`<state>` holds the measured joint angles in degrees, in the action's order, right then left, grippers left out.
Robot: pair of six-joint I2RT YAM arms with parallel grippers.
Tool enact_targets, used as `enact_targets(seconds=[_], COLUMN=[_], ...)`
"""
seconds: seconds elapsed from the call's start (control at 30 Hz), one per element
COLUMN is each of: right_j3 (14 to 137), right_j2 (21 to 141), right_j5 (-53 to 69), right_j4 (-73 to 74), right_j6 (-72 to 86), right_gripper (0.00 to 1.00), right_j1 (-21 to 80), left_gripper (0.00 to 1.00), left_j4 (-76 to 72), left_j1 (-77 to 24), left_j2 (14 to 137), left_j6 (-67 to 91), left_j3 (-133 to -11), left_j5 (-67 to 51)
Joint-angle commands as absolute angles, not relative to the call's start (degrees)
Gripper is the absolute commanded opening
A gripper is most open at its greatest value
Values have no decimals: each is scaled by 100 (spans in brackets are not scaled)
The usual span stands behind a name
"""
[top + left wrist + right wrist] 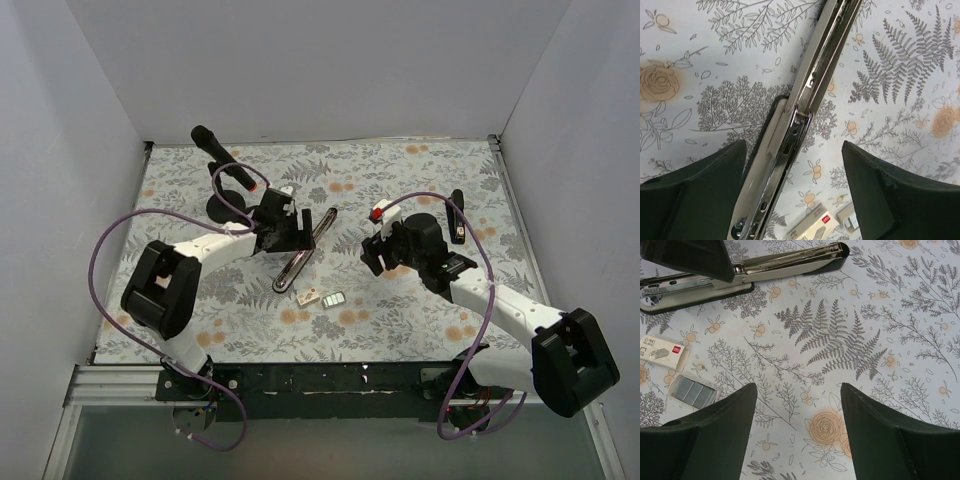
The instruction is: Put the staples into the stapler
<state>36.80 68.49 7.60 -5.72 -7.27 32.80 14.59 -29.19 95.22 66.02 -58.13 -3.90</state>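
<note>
The stapler [305, 250] lies opened out flat in the middle of the floral cloth [400, 170], slanting from near left to far right with its metal rail facing up. The left gripper [794, 165] hangs over its midsection with jaws wide apart, one finger [700, 195] on each side of the rail and clamping nothing. Just near of the stapler's near end sit the small box [307, 297] and, just beside it on the right, the grey staples [333, 299], both loose on the cloth. The right gripper [799, 395] hovers over bare cloth to the right of the stapler, jaws open and empty. A black microphone [212, 145] stands far left
</note>
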Motion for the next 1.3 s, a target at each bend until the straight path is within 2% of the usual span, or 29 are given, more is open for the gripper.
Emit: enact_targets(seconds=[0.0, 0.2, 0.3, 0.33, 0.37, 0.47, 0.57, 0.87, 1.0, 1.13, 1.27], right_j3=[3665, 3630, 3612, 3604, 3604, 3612, 3612, 3639, 3691, 3805, 3876], right_j2=[6680, 6618, 6601, 6609, 6618, 6636, 6645, 6724, 6785, 6820, 6812], right_j5=[633, 536, 501, 501, 510, 519, 527, 466, 116, -386, -624], right_j4=[-650, -624, -642, -650, -659, -668, -677, -729, -668, -475, -220], right_j6=[-642, -677, -668, -668, -668, -659, -650, -528, -291, -44, 421], right_gripper=[76, 76, 76, 76, 76, 76, 76, 76, 76, 77, 78], right_j1=[3278, 3278, 3261, 3261, 3252, 3252, 3252, 3252, 3234, 3156, 2927], left_gripper=[75, 63, 48, 36, 31, 17, 9, 7, 7, 7, 19], left_j4=[1687, 1942, 1951, 1960, 1969, 2039, 2188, 2627, 2970, 3041, 2997], left_j1=[-3111, -3287, -3287, -3287, -3287, -3287, -3278, -3164, -3120, -3120, -3120], left_j2=[9869, 10335, 10275, 10231, 10187, 9932, 9590, 8825, 8789, 8824, 8798], left_j6=[6372, 6442, 6600, 6714, 6776, 7108, 7417, 7822, 8357, 8867, 9035], left_j3=[-6327, -6618, -6505, -6452, -6399, -6127, -5828, -5160, -5063, -4870, -4790], left_j5=[235, 808, 1037, 1220, 1317, 1801, 2345, 3032, 3340, 3173, 2998])
